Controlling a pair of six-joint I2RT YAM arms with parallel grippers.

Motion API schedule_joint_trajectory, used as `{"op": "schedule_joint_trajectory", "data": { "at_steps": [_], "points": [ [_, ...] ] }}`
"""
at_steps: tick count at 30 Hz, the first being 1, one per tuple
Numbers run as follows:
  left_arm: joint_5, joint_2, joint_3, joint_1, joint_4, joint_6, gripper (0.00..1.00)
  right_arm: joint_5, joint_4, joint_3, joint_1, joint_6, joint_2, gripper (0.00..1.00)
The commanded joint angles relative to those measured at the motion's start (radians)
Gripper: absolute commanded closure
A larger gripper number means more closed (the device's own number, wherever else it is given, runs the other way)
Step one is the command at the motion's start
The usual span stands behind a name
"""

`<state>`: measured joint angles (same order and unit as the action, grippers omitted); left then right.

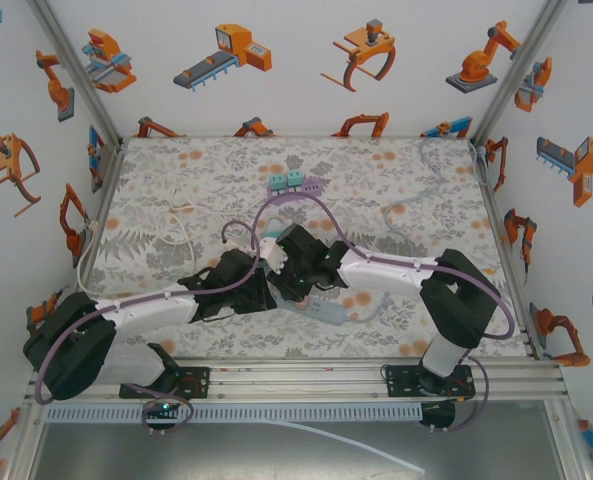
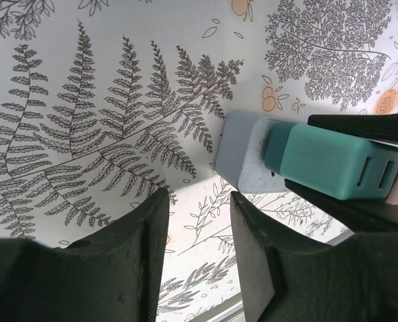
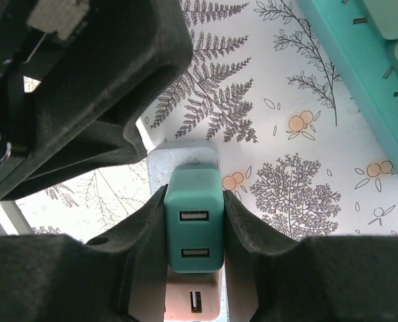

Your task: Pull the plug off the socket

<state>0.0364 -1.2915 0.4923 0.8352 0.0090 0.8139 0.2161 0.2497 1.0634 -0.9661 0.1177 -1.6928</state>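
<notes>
The plug [image 3: 193, 221] is a teal block with two USB ports, seated in a pale grey socket strip [image 3: 183, 157]. My right gripper [image 3: 193, 228] is shut on the plug, one finger pressed on each side. In the left wrist view the plug [image 2: 333, 161] juts from the socket strip [image 2: 242, 154] with the right gripper's dark fingers [image 2: 360, 122] above and below it. My left gripper [image 2: 199, 235] stands open just left of the strip's end, only tablecloth showing in its gap. From above, both grippers [image 1: 276, 270] meet at mid-table.
A pink plug [image 3: 193, 302] sits in the same strip next to the teal one. A teal strip [image 3: 360, 80] lies just behind the grippers. A purple strip with teal plugs [image 1: 294, 183] and a white cable [image 1: 181, 235] lie farther back. The left arm's black body [image 3: 84, 87] crowds close.
</notes>
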Motion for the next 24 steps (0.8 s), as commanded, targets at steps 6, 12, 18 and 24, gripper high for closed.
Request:
{"op": "schedule_joint_trajectory", "data": {
  "at_steps": [6,12,18,24],
  "points": [
    [0.043,-0.023,-0.044,-0.005,0.096,-0.03,0.53,0.073,-0.017,0.02,-0.004,0.006,0.0,0.86],
    [0.036,-0.039,-0.043,-0.013,0.116,-0.013,0.51,0.122,-0.058,0.004,-0.004,-0.011,0.006,0.95],
    [0.072,-0.102,-0.027,-0.019,0.122,-0.008,0.55,0.157,-0.064,0.006,-0.005,-0.019,0.001,0.95],
    [0.052,-0.12,-0.012,-0.016,-0.051,-0.006,0.6,0.132,-0.067,0.021,-0.004,-0.052,0.035,0.98]
  ]
}}
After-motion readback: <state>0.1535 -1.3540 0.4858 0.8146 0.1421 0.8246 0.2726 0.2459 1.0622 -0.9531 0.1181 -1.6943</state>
